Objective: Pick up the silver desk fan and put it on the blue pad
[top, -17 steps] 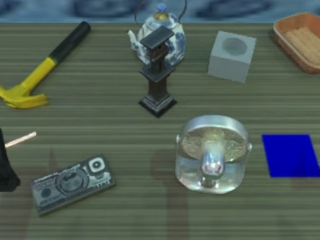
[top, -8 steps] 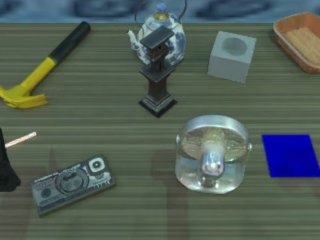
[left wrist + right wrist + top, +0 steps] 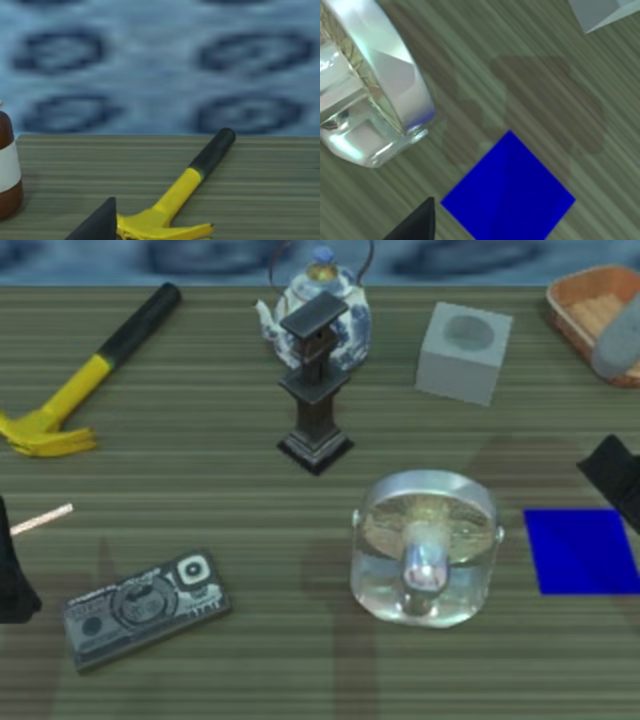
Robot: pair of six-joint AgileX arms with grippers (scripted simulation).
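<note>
Jaws' state impossible to tell; silver desk fan (image 3: 425, 546) beside blue pad (image 3: 582, 550), bare table (image 3: 200, 440) between.

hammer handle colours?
The claw hammer has a yellow head and lower handle with a black grip; top view shows it best.

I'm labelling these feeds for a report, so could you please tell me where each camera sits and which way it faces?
Top view: above the table, looking down on the silver desk fan and blue pad; the left arm shows at the left edge, the right arm at the right edge.
Left wrist view: on the left arm, facing the hammer; one dark claw tip shows.
Right wrist view: on the right arm, facing down at fan and pad; one claw tip shows.
Shared: top and right wrist views show fan and pad; top and left wrist views show the hammer.
</note>
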